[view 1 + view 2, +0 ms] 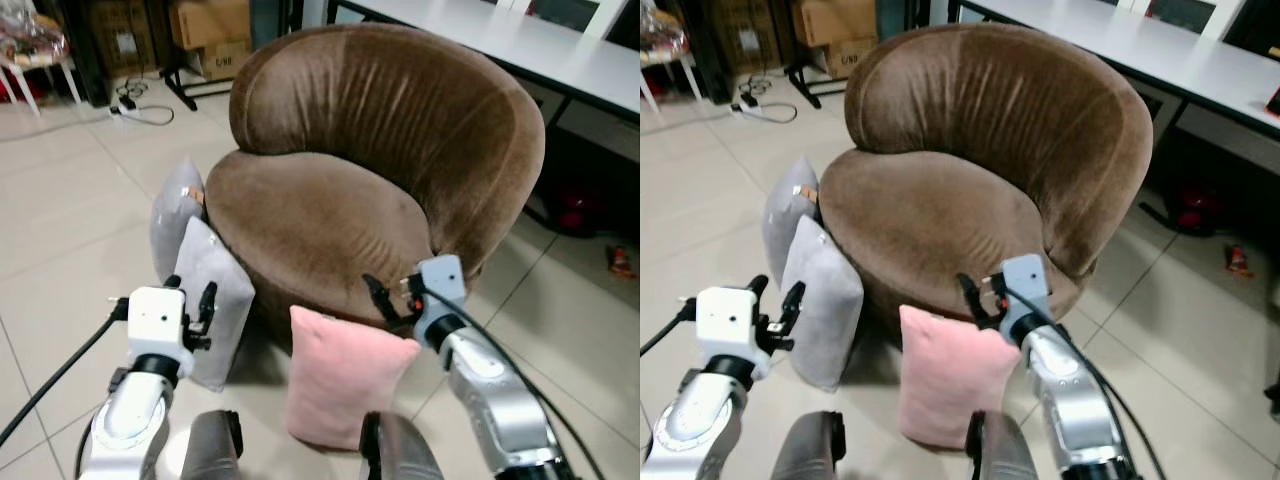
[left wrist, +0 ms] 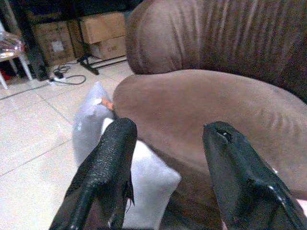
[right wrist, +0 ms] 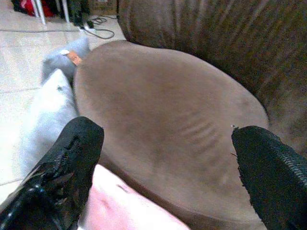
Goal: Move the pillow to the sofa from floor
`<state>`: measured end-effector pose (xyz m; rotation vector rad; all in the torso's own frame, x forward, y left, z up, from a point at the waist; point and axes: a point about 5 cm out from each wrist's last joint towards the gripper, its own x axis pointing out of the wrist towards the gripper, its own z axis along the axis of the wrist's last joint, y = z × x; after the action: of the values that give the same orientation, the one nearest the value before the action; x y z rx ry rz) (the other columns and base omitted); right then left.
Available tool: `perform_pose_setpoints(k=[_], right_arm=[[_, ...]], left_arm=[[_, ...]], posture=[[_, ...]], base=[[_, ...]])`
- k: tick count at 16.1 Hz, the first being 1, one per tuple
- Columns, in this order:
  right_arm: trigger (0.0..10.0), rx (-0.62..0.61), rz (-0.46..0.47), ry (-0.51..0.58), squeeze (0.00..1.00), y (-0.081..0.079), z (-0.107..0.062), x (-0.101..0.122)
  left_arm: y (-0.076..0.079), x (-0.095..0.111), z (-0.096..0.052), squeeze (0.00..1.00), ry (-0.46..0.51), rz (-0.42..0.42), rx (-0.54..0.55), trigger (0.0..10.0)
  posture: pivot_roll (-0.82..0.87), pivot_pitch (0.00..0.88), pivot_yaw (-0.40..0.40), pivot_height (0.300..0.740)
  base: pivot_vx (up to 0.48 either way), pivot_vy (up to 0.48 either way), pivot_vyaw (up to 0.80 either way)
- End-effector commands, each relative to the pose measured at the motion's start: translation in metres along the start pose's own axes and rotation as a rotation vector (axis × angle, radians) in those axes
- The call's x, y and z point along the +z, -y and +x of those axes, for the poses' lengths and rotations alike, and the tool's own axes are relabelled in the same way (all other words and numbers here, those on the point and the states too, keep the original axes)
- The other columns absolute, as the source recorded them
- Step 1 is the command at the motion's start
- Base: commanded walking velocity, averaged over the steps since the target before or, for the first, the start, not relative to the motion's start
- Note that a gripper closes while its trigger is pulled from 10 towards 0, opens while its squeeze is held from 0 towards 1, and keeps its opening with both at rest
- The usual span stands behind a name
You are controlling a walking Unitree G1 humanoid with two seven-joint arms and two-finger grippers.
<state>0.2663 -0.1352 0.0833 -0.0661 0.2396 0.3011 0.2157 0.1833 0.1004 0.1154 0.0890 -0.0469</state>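
We see pink pillow [image 1: 340, 385] leaning on sofa [image 1: 330, 210] front, right gripper [image 1: 385, 300] fingers apart above it, left gripper [image 1: 190, 300] fingers apart by grey pillows [image 1: 215, 290] at sofa's left.

The left claw [image 2: 168, 163] stood open, its two long black textured fingers [image 2: 108, 167] spread wide apart and empty. Between and beyond them lay the round brown velvet sofa [image 2: 206, 103], seat cushion in front and ribbed back behind. Two light grey fabric pillows [image 2: 144, 177] leaned upright against the sofa's side on the pale tiled floor [image 2: 33, 143]. Farther back stood brown cardboard boxes [image 2: 100, 31], with a black cable [image 2: 72, 79] lying on the tiles.
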Motion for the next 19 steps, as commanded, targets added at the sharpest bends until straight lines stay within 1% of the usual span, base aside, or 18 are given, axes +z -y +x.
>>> perform_pose_setpoints(k=[1, 4, 9, 10, 11, 14, 18, 19], right_arm=[[10.0, -0.019, 0.019, -0.017, 0.00, 0.0057, -0.0026, -0.0052], [10.0, -0.008, 0.031, -0.004, 0.00, 0.0032, -0.0020, -0.0032], [10.0, -0.006, 0.036, -0.003, 0.00, 0.0033, -0.0021, -0.0031], [10.0, -0.012, 0.063, -0.003, 0.00, 0.0040, -0.0021, -0.0033], [10.0, -0.014, 0.071, -0.003, 0.00, 0.0042, -0.0022, -0.0034], [10.0, -0.030, 0.056, 0.002, 0.00, 0.0064, -0.0012, -0.0021], [10.0, -0.040, 0.061, 0.011, 0.00, 0.0082, -0.0003, -0.0005], [10.0, -0.027, 0.035, 0.009, 0.00, 0.0070, -0.0003, -0.0003]], left_arm=[[0.0056, 0.0010, 0.0001, 0.00, 0.001, 0.007, -0.021, 10.0], [0.0051, 0.0012, -0.0001, 0.00, 0.003, 0.005, -0.025, 10.0], [0.0059, 0.0022, 0.0007, 0.00, 0.008, -0.001, -0.035, 10.0], [0.0061, 0.0025, 0.0010, 0.00, 0.011, -0.004, -0.037, 10.0], [0.0061, 0.0026, 0.0011, 0.00, 0.012, -0.005, -0.038, 10.0], [0.0056, 0.0031, 0.0020, 0.00, 0.013, -0.003, -0.035, 10.0], [0.0054, 0.0038, 0.0033, 0.00, 0.014, -0.001, -0.036, 10.0], [0.0054, 0.0040, 0.0037, 0.00, 0.014, 0.000, -0.036, 10.0]], posture=[[0.00, 0.000, -0.086, 0.587], [0.00, 0.000, -0.084, 0.587], [-0.01, 0.000, -0.079, 0.587], [-0.01, 0.000, -0.079, 0.587], [-0.01, 0.000, -0.079, 0.587], [-0.01, 0.000, -0.077, 0.587], [-0.01, 0.000, -0.075, 0.587], [-0.01, 0.000, -0.074, 0.587]], base=[[0.000, 0.000, 0.00], [0.000, 0.000, 0.00], [0.258, 0.000, 0.00], [0.345, 0.000, 0.00], [0.345, 0.000, 0.00], [0.350, 0.000, 0.00], [0.334, 0.000, 0.00], [0.322, 0.000, 0.00]])
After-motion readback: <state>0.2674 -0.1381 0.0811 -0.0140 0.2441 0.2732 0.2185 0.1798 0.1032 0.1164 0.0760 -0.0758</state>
